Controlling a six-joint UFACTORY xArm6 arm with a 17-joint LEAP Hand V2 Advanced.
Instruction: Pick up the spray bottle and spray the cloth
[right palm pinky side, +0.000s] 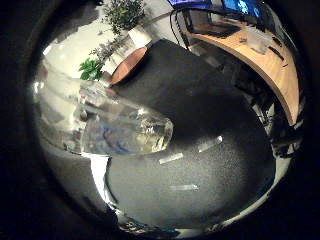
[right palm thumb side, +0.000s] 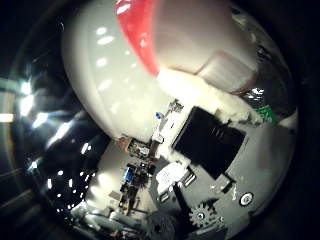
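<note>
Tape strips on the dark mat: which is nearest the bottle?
The strip just off the clear bottle's rounded end; the other two lie farther out on the mat.

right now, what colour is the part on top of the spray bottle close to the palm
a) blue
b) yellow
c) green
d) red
d, the thumb side view shows a red part on the white spray bottle, which fills much of that view.
</note>
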